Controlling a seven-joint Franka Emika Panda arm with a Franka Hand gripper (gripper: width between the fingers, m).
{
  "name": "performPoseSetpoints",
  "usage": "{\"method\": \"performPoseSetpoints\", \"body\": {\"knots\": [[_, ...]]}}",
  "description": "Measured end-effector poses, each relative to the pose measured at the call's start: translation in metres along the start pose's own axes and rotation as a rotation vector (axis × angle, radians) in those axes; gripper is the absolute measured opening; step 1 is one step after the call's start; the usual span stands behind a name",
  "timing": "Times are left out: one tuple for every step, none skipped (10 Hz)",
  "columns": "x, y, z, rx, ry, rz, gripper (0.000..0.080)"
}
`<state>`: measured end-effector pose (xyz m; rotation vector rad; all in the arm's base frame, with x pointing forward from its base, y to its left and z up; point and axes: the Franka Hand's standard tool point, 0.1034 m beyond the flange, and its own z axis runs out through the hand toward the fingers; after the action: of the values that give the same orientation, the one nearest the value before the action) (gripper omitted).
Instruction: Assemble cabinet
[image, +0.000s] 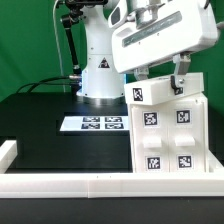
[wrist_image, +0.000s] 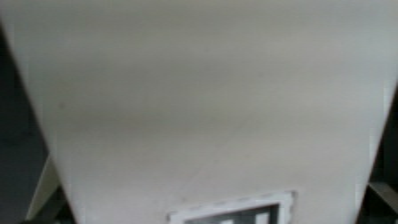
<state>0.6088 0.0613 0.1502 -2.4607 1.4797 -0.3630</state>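
The cabinet (image: 170, 128) is a tall white box with several black-and-white tags on its front, standing upright on the black table at the exterior view's right. My gripper (image: 161, 76) is directly above it, with one finger down on each side of the cabinet's top edge, opening. A small tagged face (image: 138, 96) shows at the cabinet's upper corner, on the exterior view's left. In the wrist view a blurred white cabinet panel (wrist_image: 205, 100) fills nearly the whole picture, with part of a tag (wrist_image: 231, 212) at its edge. The fingertips are hidden there.
The marker board (image: 93, 124) lies flat on the black table in front of the robot base (image: 101, 78). A white rail (image: 90, 184) runs along the table's near edge, with a white corner block (image: 8, 152) at the exterior view's left.
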Motion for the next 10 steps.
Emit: {"method": "performPoseSetpoints", "body": {"knots": [[0.000,0.000,0.000,-0.001,-0.004,0.035,0.0577],[-0.001,0.001,0.000,-0.003,-0.010,0.093,0.0578],[-0.001,0.002,-0.001,-0.005,-0.016,0.141,0.0578],[-0.002,0.003,-0.001,-0.007,-0.026,0.229,0.0580],[-0.004,0.004,-0.001,-0.008,-0.046,0.370,0.0580],[-0.005,0.005,-0.001,-0.007,-0.056,0.409,0.0580],[-0.008,0.005,-0.001,-0.010,-0.072,0.524,0.0580],[-0.012,0.005,0.000,-0.016,-0.090,0.668,0.0580],[-0.014,0.006,0.000,-0.025,-0.096,0.699,0.0580],[-0.015,0.006,0.001,-0.029,-0.103,0.798,0.0578]]}}
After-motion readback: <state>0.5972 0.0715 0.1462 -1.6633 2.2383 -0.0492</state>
